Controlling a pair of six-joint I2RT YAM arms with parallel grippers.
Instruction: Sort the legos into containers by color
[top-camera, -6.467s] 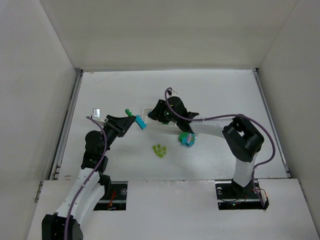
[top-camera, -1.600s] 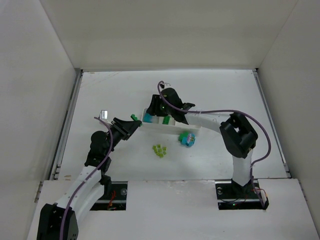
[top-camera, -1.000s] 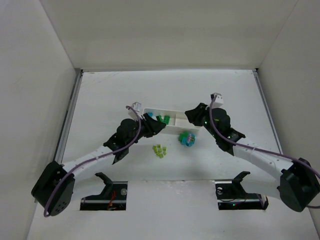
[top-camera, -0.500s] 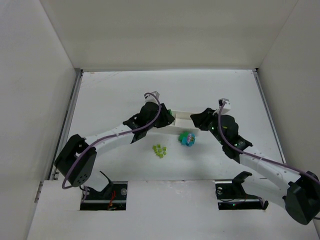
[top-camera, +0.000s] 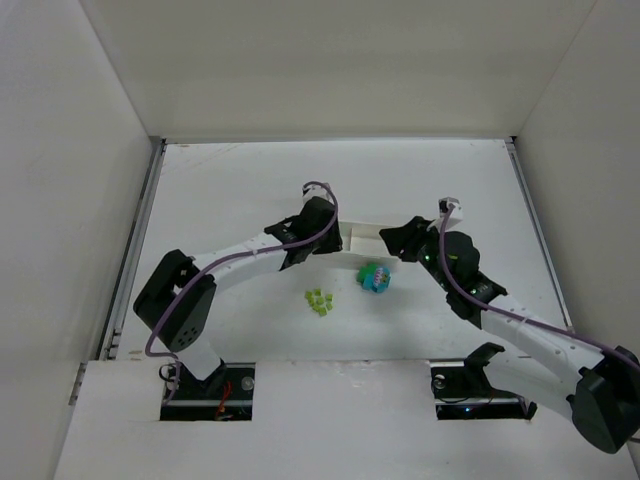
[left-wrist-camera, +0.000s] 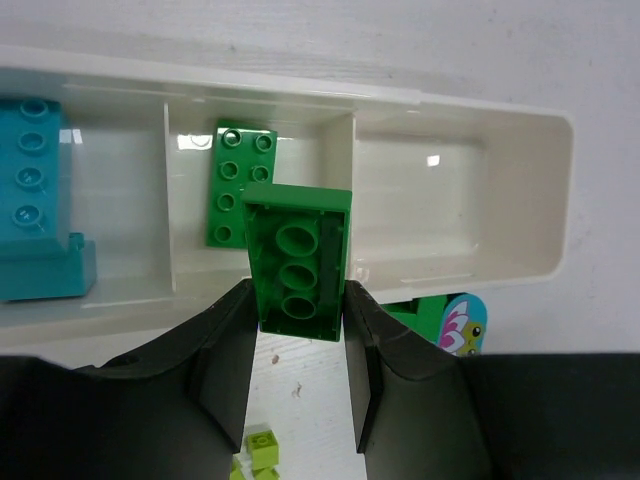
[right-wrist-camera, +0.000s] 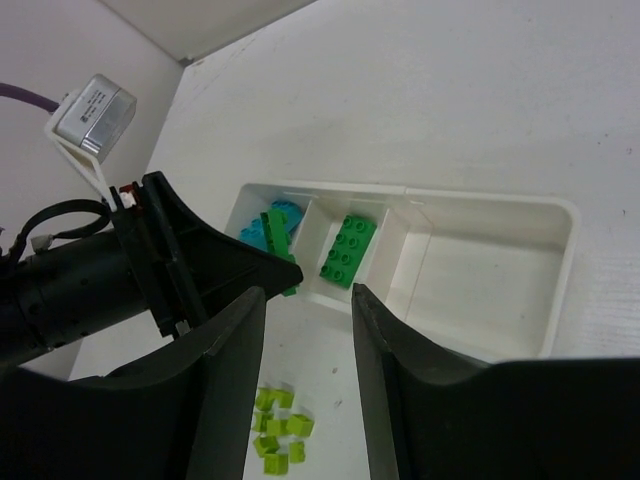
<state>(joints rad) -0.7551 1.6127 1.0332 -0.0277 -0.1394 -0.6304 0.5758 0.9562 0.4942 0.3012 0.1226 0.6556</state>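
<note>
– Left gripper (left-wrist-camera: 298, 300) is clamped on a dark green rectangular plastic brick (left-wrist-camera: 298, 262), hollow underside toward the wrist camera. It hangs over the near wall of the long white three-compartment tray (left-wrist-camera: 480, 100). Target?
– Middle compartment, where the other dark green studded brick (left-wrist-camera: 240, 185) lies flat. Ease forward past the wall before letting go, or it may tip out.
– Pose?
– Left arm stretched far out to the tray, wrist pitched down. Right gripper (right-wrist-camera: 305, 300) is empty, jaws partly apart, hovering near the tray's right end.

white table (top-camera: 225, 185) | white walls (top-camera: 330, 65) on three sides
</note>
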